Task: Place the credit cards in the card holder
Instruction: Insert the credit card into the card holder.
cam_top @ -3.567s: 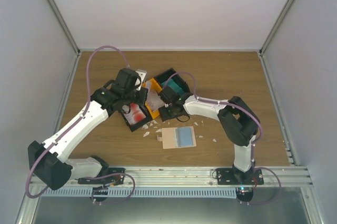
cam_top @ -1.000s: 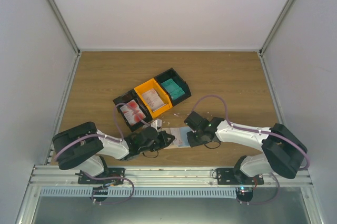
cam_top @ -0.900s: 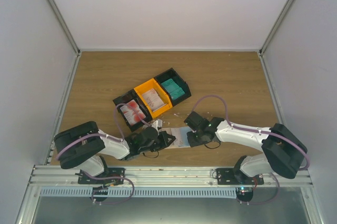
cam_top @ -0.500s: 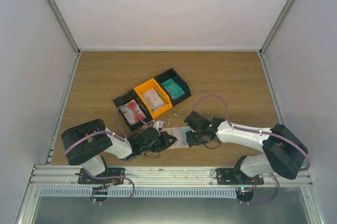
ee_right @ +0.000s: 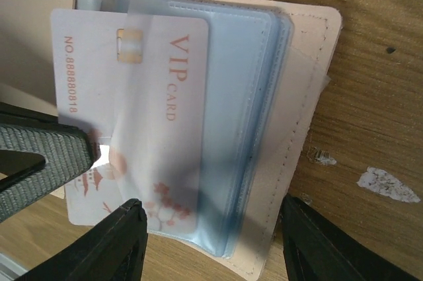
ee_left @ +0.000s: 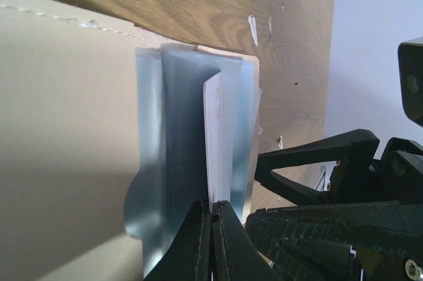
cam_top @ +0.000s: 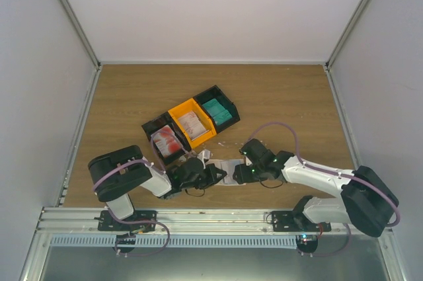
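Top view: high above near edge, looking down on whole bench (cam_top: 284, 89). Wrist views: close, from opposite sides (left low, grazing), sharing card holder (ee_right: 310, 82).

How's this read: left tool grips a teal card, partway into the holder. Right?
Not quite. The card is white with red print, not teal, as the right wrist view shows. The left tool does grip it, and it sits partway in the holder.
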Available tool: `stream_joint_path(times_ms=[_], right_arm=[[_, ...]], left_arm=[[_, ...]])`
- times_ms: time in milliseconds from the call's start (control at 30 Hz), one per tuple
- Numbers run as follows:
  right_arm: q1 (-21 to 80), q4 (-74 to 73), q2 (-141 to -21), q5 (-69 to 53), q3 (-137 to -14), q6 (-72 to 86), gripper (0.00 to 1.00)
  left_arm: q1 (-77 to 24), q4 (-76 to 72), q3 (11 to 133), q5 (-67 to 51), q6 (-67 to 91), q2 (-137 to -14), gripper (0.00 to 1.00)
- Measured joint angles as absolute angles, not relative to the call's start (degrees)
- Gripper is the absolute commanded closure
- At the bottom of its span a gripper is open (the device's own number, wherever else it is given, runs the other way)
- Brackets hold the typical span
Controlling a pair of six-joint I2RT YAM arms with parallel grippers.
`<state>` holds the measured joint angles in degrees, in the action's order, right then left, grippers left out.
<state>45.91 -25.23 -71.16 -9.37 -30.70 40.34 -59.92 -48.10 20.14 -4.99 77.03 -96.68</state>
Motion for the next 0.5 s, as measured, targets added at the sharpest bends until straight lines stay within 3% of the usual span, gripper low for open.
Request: stream_joint_path(times_ms=[500], right_arm=[[44.29, -24.91, -72.12, -10.55, -30.70, 39.83, 0.44]], left_arm=[[-59.42, -49.98, 23.92, -9.47, 73.89, -101.38, 1.00]])
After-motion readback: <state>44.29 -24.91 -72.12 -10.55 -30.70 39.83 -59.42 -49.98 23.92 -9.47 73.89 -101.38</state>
